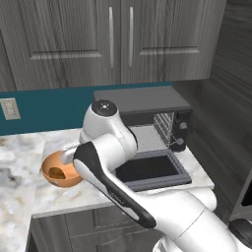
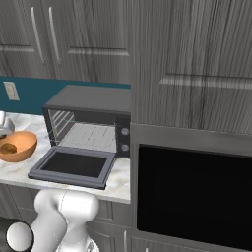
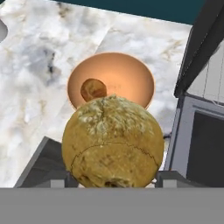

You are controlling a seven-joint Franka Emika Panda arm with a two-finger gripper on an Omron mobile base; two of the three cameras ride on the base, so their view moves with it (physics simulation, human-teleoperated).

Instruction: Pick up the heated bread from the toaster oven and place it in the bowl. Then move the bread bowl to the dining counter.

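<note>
Marble tabletop (image 3: 30, 87), oven (image 2: 91, 115) door down, rack bare. The claw (image 3: 113, 177) pinches the bread (image 3: 113, 142) above the bowl (image 3: 131, 72), lined up to drop beside a darker lump (image 3: 93, 89).

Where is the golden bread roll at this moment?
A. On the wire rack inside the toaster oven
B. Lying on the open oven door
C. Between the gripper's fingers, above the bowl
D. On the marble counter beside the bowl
C: in the hand view the bread roll sits between the gripper fingers, over the orange bowl, whose only content is a darker brown lump.
</note>
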